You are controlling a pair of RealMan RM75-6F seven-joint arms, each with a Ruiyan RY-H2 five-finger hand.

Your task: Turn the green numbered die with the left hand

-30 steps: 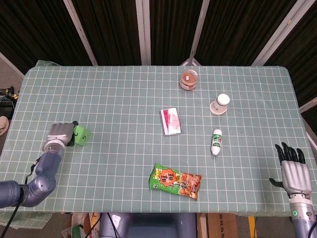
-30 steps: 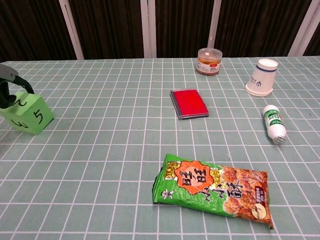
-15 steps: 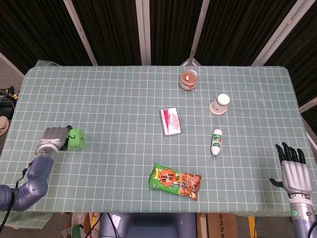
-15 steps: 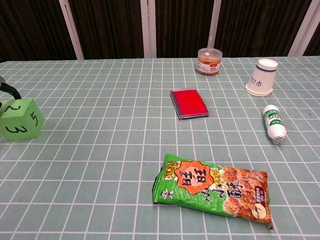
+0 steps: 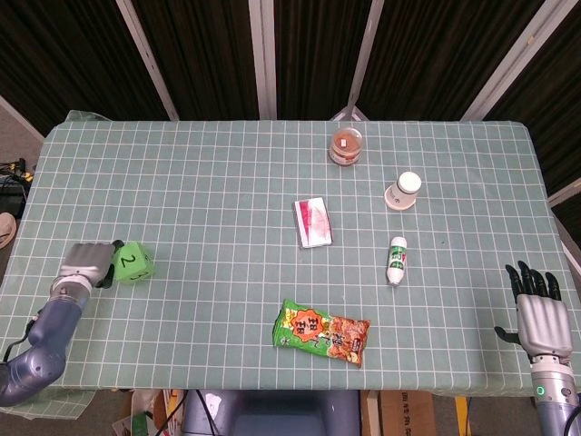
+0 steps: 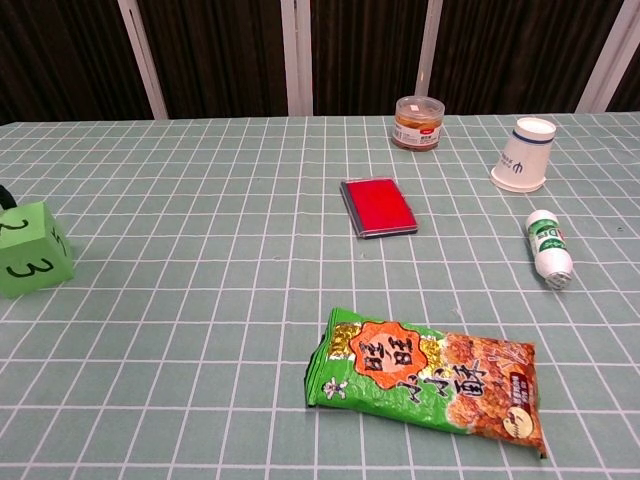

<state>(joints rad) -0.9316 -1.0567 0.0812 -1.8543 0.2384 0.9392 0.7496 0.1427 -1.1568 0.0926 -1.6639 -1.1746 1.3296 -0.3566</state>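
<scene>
The green numbered die (image 5: pixel 132 262) lies near the table's left front edge, with 2 on top. In the chest view the die (image 6: pixel 32 262) shows 2 on top and 3 facing the camera. My left hand (image 5: pixel 83 264) is just left of it, and its dark fingertips (image 5: pixel 111 262) hold the die's left side. The chest view shows only a dark sliver of a finger (image 6: pixel 4 189) at the left edge. My right hand (image 5: pixel 542 314) hangs off the table's right front corner, fingers apart, holding nothing.
A snack bag (image 5: pixel 321 331) lies at the front middle, and a red and white box (image 5: pixel 312 222) at the centre. A small white bottle (image 5: pixel 398 259), an upturned paper cup (image 5: pixel 404 191) and a lidded jar (image 5: pixel 347 146) are to the right and back.
My left hand has drawn back to the left and toward the front edge, taking the die along. The die has turned, with 2 still on top.
</scene>
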